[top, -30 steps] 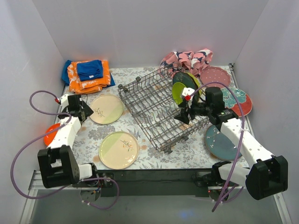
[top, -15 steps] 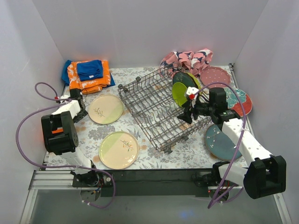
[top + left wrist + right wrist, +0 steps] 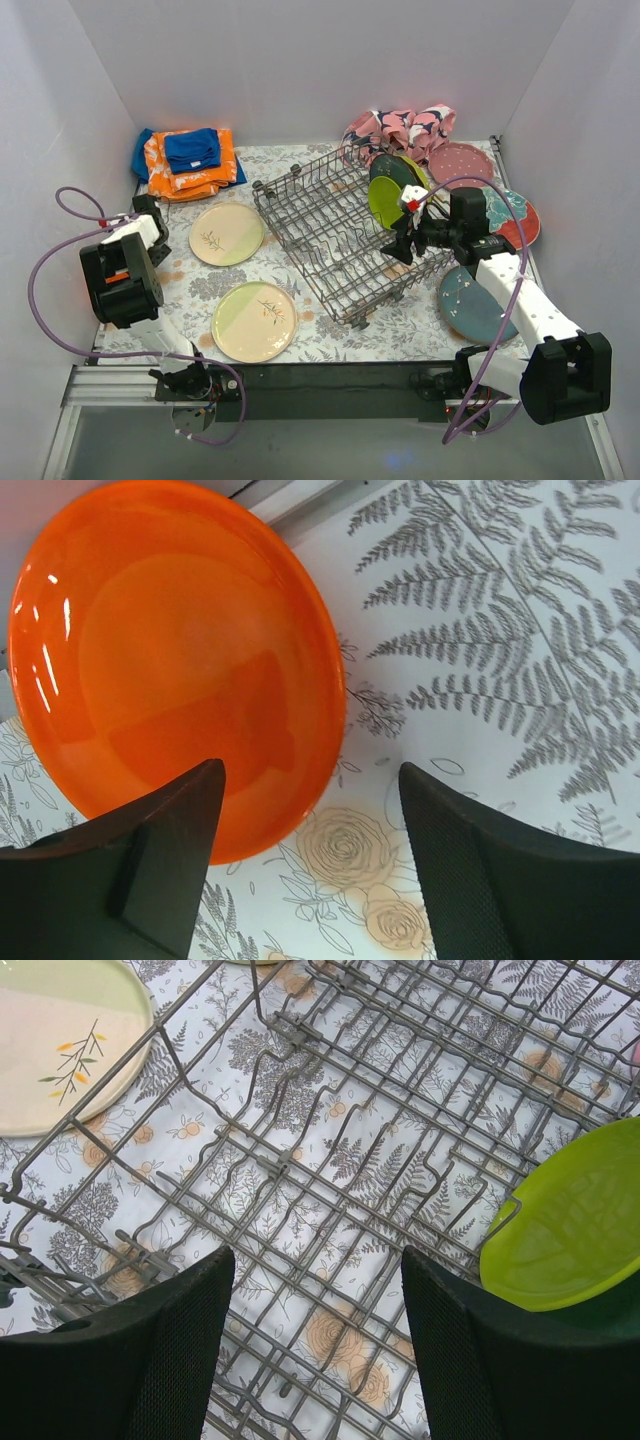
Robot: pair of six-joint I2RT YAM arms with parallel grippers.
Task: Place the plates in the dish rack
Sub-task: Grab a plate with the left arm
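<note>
Fern-print tablecloth (image 3: 190, 290) underlies everything. Left gripper (image 3: 310, 810), jaws apart, straddles the rim of the orange plate (image 3: 170, 650) at the left edge. Right gripper (image 3: 318, 1280) hovers open over the dish rack (image 3: 330, 1160). Likely next: pinch, lift.

plain white walls (image 3: 300, 70) enclose a table (image 3: 320, 340) covered in fern-and-flower print.

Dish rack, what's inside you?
A lime green plate and a dark green plate stand in the dish rack's far right corner. A yellow-green plate shows behind them.
</note>
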